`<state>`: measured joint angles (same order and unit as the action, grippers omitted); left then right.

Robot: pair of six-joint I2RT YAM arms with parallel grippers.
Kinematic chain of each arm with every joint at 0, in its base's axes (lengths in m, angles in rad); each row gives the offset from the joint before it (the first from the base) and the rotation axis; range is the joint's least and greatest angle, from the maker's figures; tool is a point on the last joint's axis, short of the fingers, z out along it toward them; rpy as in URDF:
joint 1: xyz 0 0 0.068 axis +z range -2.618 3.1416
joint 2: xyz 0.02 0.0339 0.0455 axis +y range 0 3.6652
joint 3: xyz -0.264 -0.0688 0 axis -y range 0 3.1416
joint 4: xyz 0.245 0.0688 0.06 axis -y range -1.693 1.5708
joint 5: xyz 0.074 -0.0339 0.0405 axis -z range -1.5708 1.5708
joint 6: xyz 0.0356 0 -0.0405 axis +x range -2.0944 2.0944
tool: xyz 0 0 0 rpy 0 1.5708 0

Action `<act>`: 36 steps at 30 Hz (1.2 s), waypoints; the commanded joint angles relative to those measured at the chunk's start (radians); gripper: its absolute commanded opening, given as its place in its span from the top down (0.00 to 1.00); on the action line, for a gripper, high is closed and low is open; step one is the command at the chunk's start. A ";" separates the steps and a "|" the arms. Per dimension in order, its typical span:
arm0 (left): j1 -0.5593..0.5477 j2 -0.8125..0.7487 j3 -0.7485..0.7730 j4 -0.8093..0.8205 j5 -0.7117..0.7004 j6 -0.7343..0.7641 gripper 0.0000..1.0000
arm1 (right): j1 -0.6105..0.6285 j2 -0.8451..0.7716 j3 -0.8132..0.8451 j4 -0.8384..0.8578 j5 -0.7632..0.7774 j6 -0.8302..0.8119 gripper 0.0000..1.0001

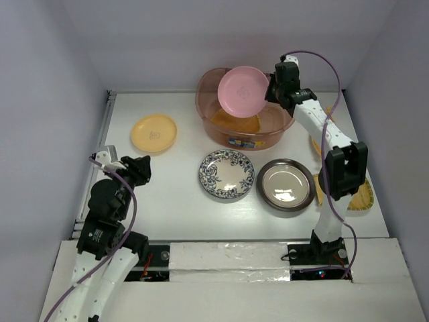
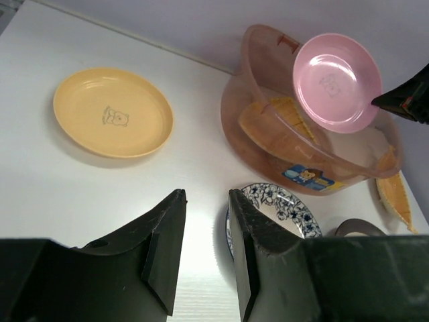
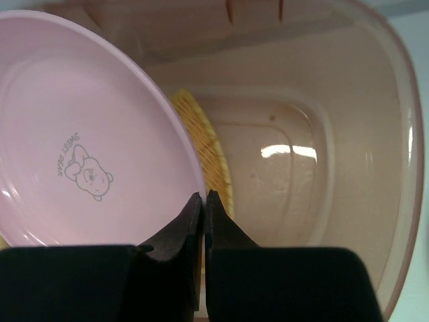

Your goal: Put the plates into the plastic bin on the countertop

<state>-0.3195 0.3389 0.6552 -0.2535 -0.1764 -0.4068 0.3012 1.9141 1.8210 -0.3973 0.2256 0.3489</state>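
Right gripper pinching pink plate over bin, bear print legible only at wrist, left gripper ajar

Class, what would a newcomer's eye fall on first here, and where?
The round pink plate stands out first, held tilted above the translucent reddish-brown plastic bin, pinched at its rim by the right arm's fingers. Next come the blue-white floral plate and shiny metal plate side by side in front of the bin, and the round yellow-orange plate to the left.
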 commanded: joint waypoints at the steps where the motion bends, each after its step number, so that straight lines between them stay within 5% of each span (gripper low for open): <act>1: 0.003 0.057 0.041 0.013 0.014 -0.007 0.71 | -0.016 0.054 0.104 -0.069 -0.093 -0.037 1.00; 18: -0.009 0.284 0.047 0.007 0.165 -0.026 0.59 | -0.045 0.299 0.253 -0.176 -0.198 -0.034 0.94; 21: -0.044 0.293 0.023 0.016 0.169 -0.070 0.59 | -0.045 0.290 0.239 -0.169 -0.187 -0.028 0.79; 25: -0.145 0.302 -0.022 0.039 0.103 -0.162 0.59 | -0.045 0.229 0.184 -0.118 -0.178 -0.005 0.48; 28: -0.238 0.330 -0.063 0.078 0.039 -0.205 0.58 | -0.045 0.143 0.118 -0.063 -0.178 0.012 0.39; 33: -0.348 0.460 -0.115 0.149 -0.055 -0.270 0.56 | -0.045 -0.087 -0.089 0.134 -0.213 0.064 0.38; 36: -0.378 0.540 -0.140 0.221 -0.072 -0.288 0.51 | -0.045 -0.284 -0.303 0.298 -0.259 0.132 0.63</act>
<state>-0.6746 0.8246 0.5396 -0.1368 -0.1860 -0.6437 0.2607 1.7924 1.6161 -0.3470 0.0166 0.4011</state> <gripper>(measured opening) 0.480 0.422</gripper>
